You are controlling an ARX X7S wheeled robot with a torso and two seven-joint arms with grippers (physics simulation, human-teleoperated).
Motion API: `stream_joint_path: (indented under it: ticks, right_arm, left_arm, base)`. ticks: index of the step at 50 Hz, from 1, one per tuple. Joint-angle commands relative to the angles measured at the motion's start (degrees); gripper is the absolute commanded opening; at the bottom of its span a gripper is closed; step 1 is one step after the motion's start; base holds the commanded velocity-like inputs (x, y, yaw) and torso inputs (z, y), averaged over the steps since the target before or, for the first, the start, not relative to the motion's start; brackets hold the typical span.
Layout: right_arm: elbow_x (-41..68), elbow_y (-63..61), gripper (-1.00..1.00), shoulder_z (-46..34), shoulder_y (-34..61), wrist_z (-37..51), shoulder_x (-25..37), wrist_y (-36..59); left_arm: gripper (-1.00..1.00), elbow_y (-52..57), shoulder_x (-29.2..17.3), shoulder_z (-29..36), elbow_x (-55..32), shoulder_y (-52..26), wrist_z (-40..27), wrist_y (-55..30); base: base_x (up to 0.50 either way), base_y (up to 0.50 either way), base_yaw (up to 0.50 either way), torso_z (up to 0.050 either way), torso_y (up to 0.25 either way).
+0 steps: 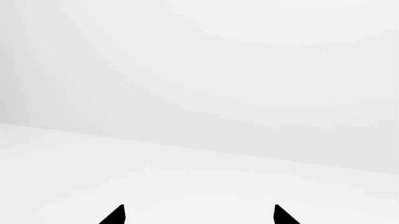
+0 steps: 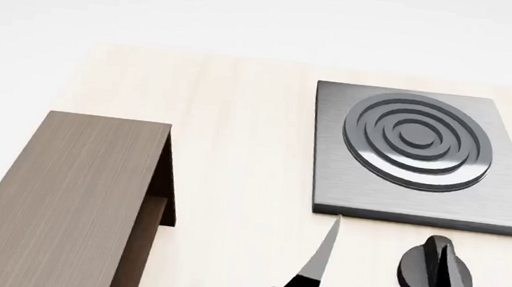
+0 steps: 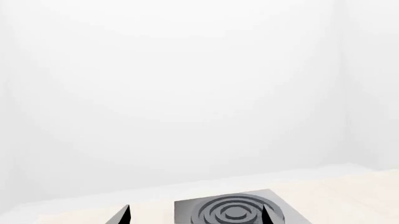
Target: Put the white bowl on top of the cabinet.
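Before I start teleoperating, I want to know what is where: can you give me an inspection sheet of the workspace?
Surface: light wood table, seen in the head view.
Job's things: cabinet at the left, nothing on the visible part of its top; white bowl not in any view.
Clutter: grey stove plate at the right; dark round stove knob by the right fingers.
Grippers: left gripper fingers apart, holding nothing; right gripper fingers apart, holding nothing, just short of the stove plate.
Cables: nothing seen.
Surroundings: plain white walls and floor.
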Motion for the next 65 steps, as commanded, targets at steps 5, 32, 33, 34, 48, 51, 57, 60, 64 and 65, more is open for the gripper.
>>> stream_joint_path:
  ticks: [5,32,33,34,48,51,57,60,64,65]
  right_arm:
    - [6.6,-7.8,1.00,4.4,6.5,3.8,0.1,16.3]
    - [24.3,-17.4,1.00,27.4,23.3,14.4,0.1,52.8]
    - [24.7,-17.1,1.00,27.9,23.5,14.5,0.3,53.4]
    - [25.2,-16.8,1.00,29.1,23.9,15.1,0.1,54.8]
    - [32.7,-17.4,1.00,42.2,29.0,18.0,-1.2,65.5]
    - [33.9,-17.2,1.00,44.7,29.5,18.2,-1.2,66.6]
    - [36.2,-17.3,1.00,50.3,30.5,19.6,-1.8,69.4]
    - [38.4,-17.5,1.00,53.0,31.7,21.1,-1.6,71.4]
    - [45.0,-16.3,1.00,56.5,31.9,26.3,-1.0,71.8]
    - [46.6,-16.0,1.00,56.9,31.8,27.7,-0.7,71.7]
  left_arm:
    - [1.00,-0.4,-0.2,0.1,-0.5,0.1,-0.1,0.5]
    - [1.00,-1.1,-0.4,0.3,-1.2,0.2,-0.3,1.1]
    - [1.00,-1.2,-0.4,0.3,-1.2,0.2,-0.3,1.1]
    - [1.00,-1.2,-0.4,0.3,-1.2,0.2,-0.3,1.2]
    - [1.00,-1.5,-0.7,0.6,-1.4,0.2,-0.5,1.4]
    - [1.00,-1.5,-0.7,0.7,-1.4,0.1,-0.6,1.4]
    - [1.00,-1.7,-0.8,0.9,-1.4,0.1,-0.7,1.4]
    - [1.00,-1.7,-0.8,0.9,-1.5,0.1,-0.7,1.5]
    - [1.00,-1.8,-0.9,0.9,-1.6,0.1,-0.8,1.6]
    - [1.00,-1.8,-0.9,0.9,-1.7,0.2,-0.8,1.6]
  base:
    - [0.00,0.00,0.00,0.000,0.000]
    - [0.00,0.00,0.00,0.000,0.000]
    - [0.00,0.00,0.00,0.000,0.000]
    - [0.00,0.00,0.00,0.000,0.000]
    - [0.00,0.00,0.00,0.000,0.000]
    - [0.00,0.00,0.00,0.000,0.000]
    - [0.00,0.00,0.00,0.000,0.000]
    - [0.00,0.00,0.00,0.000,0.000]
    - [0.00,0.00,0.00,0.000,0.000]
    - [0.00,0.00,0.00,0.000,0.000]
